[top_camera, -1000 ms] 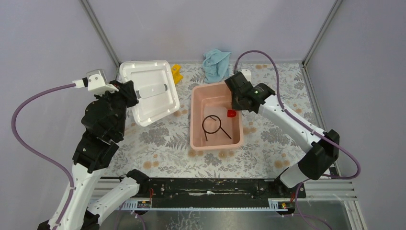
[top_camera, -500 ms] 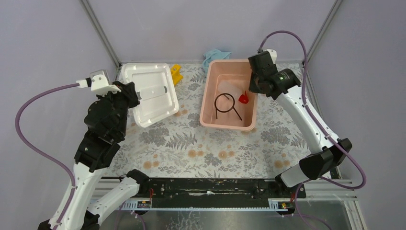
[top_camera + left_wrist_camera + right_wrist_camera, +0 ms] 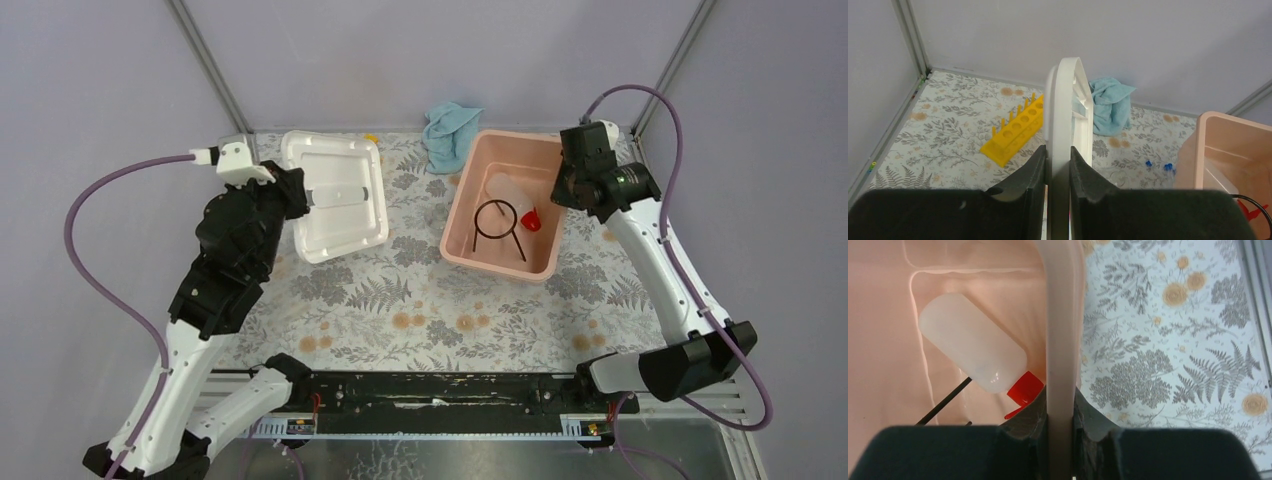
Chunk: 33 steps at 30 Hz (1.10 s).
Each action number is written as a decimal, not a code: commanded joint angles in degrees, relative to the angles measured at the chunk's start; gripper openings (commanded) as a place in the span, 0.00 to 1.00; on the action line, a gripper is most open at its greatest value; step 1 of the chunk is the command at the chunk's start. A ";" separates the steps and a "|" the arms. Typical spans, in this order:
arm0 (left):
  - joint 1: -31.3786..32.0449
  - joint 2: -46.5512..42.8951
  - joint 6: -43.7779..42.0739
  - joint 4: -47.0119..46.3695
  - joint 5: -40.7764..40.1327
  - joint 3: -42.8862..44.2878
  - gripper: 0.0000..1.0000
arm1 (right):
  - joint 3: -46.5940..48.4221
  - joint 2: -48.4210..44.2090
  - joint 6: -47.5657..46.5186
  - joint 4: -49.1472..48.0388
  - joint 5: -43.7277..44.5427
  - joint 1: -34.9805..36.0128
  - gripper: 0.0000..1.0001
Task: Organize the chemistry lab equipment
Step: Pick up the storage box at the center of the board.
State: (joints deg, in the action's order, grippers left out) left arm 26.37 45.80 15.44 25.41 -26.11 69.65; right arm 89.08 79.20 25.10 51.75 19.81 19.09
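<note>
My right gripper (image 3: 562,190) is shut on the right wall of a pink bin (image 3: 500,262); the wall (image 3: 1063,315) runs between its jaws (image 3: 1060,402). In the bin lie the black wire ring (image 3: 497,220) and the clear red-spouted bottle (image 3: 973,350). My left gripper (image 3: 298,196) is shut on the edge of a white lid (image 3: 340,195), seen edge-on in the left wrist view (image 3: 1063,100). The yellow test-tube rack (image 3: 1015,131) lies on the table beyond the lid, almost hidden in the top view. Tiny blue-capped tubes (image 3: 1158,164) lie near the bin.
A blue cloth (image 3: 447,128) sits at the back of the table between the lid and the bin. Enclosure walls and metal corner posts (image 3: 210,70) close in the back and sides. The table has a floral cover.
My right gripper has carried the pink bin, with ring and bottle, from the middle to the back right. My left arm has moved the white lid rightward, covering the yellow rack in the top view.
</note>
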 commanded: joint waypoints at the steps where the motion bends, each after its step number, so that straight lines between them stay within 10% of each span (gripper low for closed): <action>1: 0.13 1.75 0.46 -3.19 4.13 2.63 0.00 | -5.36 -5.59 4.50 -7.37 -5.93 -1.82 0.00; 20: 0.17 10.91 1.81 -9.13 9.69 8.03 0.00 | -33.11 -18.23 16.14 -17.01 -19.70 -1.91 0.00; 33: 0.17 12.90 2.58 -16.63 11.46 7.12 0.00 | -41.37 -26.19 28.81 -14.81 -11.55 -1.86 0.00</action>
State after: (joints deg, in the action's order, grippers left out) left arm 26.37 59.20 17.21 17.37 -15.35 75.61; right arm 48.07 57.12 44.12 39.81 5.63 17.19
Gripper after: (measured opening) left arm 0.249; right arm 0.211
